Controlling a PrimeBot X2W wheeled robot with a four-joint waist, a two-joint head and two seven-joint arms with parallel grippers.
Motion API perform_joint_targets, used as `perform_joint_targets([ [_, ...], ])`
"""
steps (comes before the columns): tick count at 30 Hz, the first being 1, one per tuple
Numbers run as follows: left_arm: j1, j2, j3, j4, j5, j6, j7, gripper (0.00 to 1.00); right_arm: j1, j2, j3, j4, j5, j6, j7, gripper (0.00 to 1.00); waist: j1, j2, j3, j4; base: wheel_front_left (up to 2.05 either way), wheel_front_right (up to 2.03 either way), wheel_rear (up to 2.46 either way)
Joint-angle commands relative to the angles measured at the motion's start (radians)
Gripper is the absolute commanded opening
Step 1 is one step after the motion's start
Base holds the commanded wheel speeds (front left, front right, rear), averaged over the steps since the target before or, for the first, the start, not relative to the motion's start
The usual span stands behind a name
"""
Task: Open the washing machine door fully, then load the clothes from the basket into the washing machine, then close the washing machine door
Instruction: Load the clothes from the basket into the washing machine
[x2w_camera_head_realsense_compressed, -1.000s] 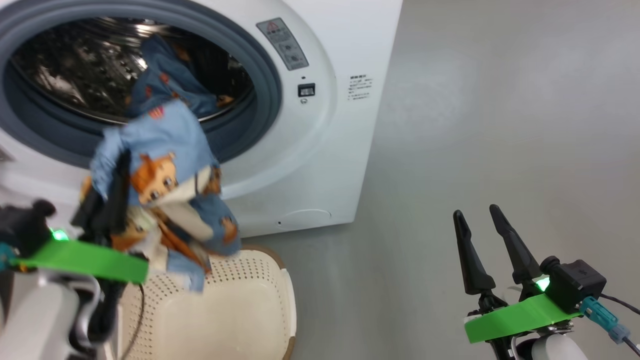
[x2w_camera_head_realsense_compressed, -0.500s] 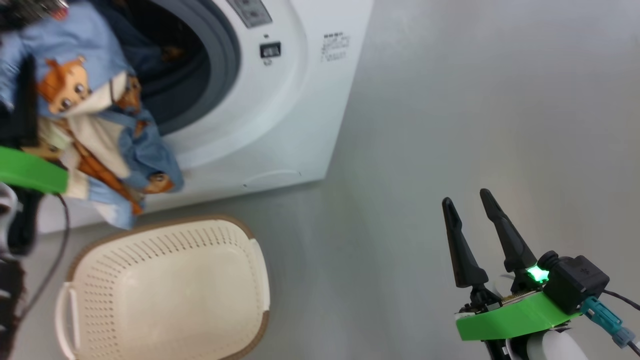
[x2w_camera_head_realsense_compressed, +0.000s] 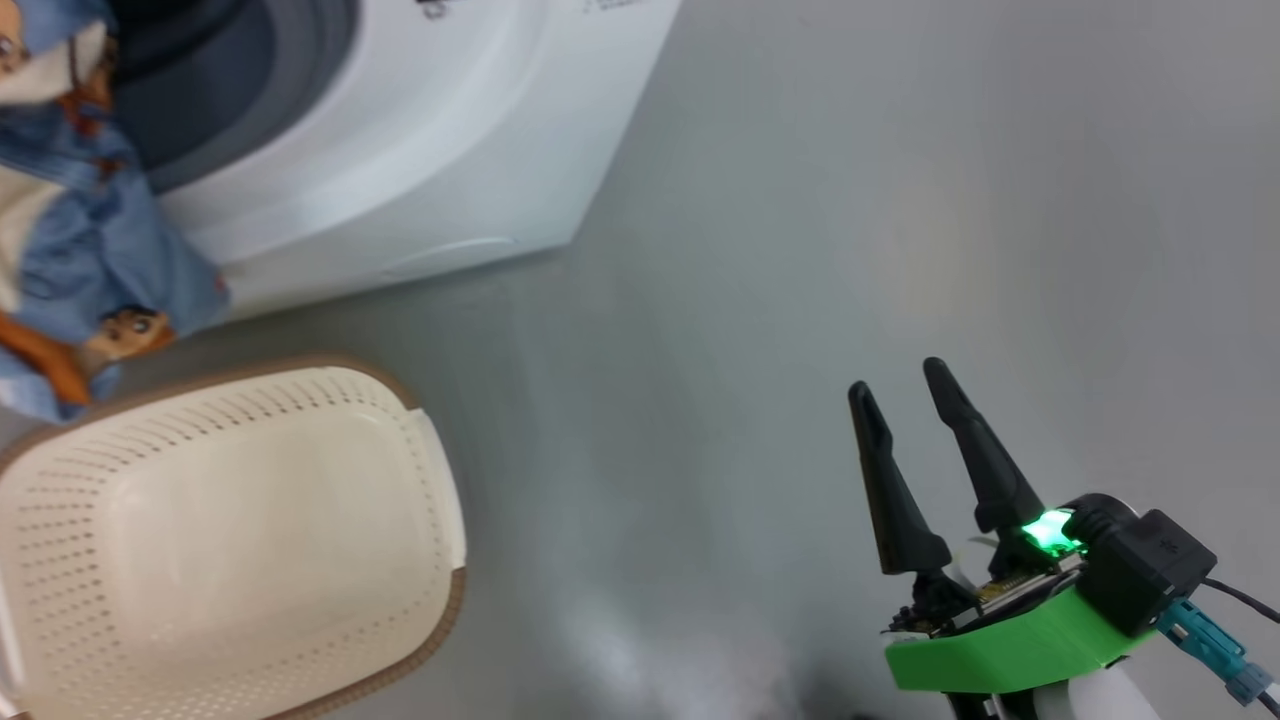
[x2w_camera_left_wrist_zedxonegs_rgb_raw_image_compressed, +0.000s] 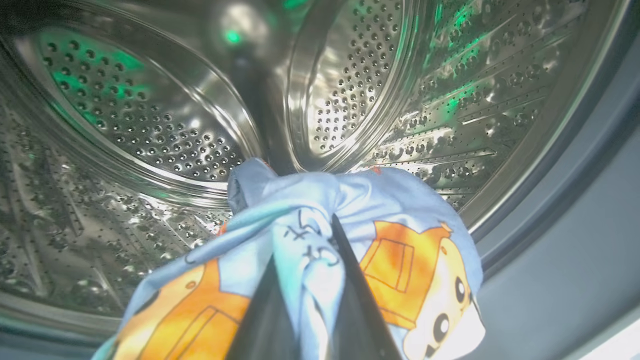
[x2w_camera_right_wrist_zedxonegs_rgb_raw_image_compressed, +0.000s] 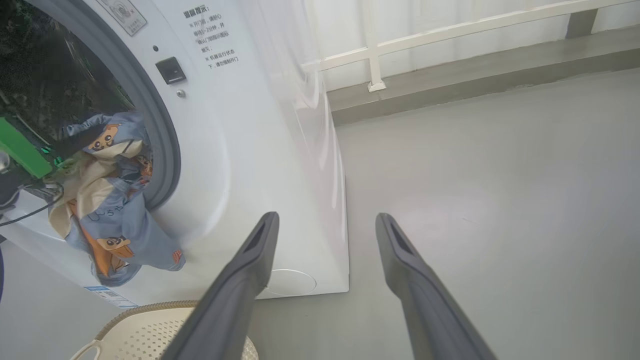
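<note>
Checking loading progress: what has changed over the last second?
The left gripper, still shut on the clothes, has moved them from above the basket to the drum mouth of the washing machine; part still drapes down the front. The head camera swung too, shifting the whole view. The right gripper stays open over the floor, and the basket seems unmoved.

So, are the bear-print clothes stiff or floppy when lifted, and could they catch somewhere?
The clothes look floppy: they hang in loose folds from the shut left tool. Probably light, since one pinch carries the whole bundle. The hanging part may catch on the grey gasket.
</note>
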Motion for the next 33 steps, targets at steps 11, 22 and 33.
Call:
perform_joint_targets([
  [11,-0.186,0.149,-0.004,-0.025,-0.031,0.001,-0.019,0.00,-0.007,-0.009,0.078,-0.049,0.046,0.005,-0.008,1.00,-0.0002,0.0000,0.120,-0.127,0.00,0.00,0.00],
  [22,-0.224,0.125,0.132,-0.065,0.004,0.017,-0.025,0.52,0.000,-0.009,0.088,-0.058,0.052,0.005,-0.008,1.00,-0.0002,0.0000,0.121,-0.150,0.00,0.00,0.00],
  [33,-0.199,0.063,-0.002,0.065,0.050,0.010,0.111,1.00,-0.024,-0.009,0.078,-0.026,0.038,0.005,-0.008,1.00,-0.0002,0.0000,0.066,-0.110,0.00,0.00,0.00],
])
